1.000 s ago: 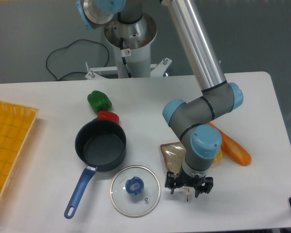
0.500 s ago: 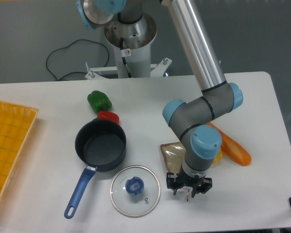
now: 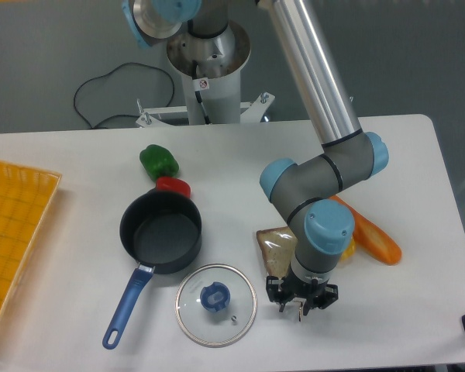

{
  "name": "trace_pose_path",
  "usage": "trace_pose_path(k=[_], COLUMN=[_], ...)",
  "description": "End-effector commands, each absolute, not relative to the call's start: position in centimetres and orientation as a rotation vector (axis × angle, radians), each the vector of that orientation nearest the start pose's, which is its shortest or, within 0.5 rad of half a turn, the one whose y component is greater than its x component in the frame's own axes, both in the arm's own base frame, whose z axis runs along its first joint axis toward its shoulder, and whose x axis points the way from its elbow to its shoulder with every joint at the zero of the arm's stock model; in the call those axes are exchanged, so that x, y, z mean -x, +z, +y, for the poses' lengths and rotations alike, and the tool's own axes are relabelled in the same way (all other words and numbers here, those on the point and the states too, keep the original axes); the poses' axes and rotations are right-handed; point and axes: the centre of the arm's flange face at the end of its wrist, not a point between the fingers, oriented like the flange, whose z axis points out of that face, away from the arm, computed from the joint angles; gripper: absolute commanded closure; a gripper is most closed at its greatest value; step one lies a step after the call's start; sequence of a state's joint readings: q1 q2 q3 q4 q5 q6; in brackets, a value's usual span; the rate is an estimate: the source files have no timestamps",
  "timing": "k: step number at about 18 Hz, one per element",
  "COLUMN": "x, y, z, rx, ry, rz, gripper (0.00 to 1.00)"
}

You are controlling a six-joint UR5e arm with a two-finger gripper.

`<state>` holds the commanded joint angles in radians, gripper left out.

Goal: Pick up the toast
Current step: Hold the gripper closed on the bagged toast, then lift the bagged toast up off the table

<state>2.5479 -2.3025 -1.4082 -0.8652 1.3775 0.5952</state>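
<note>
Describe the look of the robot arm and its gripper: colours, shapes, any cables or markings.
The arm is a long silver metal tube joined to chunky grey rounded joints, each closed by a light blue cap. Its white cylindrical base carries a small round red-and-white sticker, and a black cable loops away behind the table. The gripper is small, black and spiky-looking, with thin jaws pointing down.

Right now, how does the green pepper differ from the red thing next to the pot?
The green pepper is green and lumpy; the red thing is red and smoother. The green pepper lies apart from the pot, farther back on the table; the red thing sits right against the pot's rim, partly hidden by it. The green pepper looks larger in view. Both rest on the table, away from the pincer.
</note>
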Motion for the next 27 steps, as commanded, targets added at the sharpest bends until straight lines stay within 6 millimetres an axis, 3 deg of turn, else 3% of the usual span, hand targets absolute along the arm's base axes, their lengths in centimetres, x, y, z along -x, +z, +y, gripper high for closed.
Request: trace_pose_path(k=[7, 10, 12, 17, 27], x=[51.7, 51.7, 51.7, 51.8, 51.6], y=[18.5, 18.5, 18.5, 19.3, 22.8], z=[53.3, 53.3, 53.3, 53.2, 53.2], rx=[2.859, 2.859, 2.859, 2.852, 2.833], ry=[-0.058, -0.059, -0.059, -0.047, -0.006], rz=[-0.533, -0.533, -0.533, -0.528, -0.511], gripper=[0.68, 0.78, 0.89, 0.90, 0.91])
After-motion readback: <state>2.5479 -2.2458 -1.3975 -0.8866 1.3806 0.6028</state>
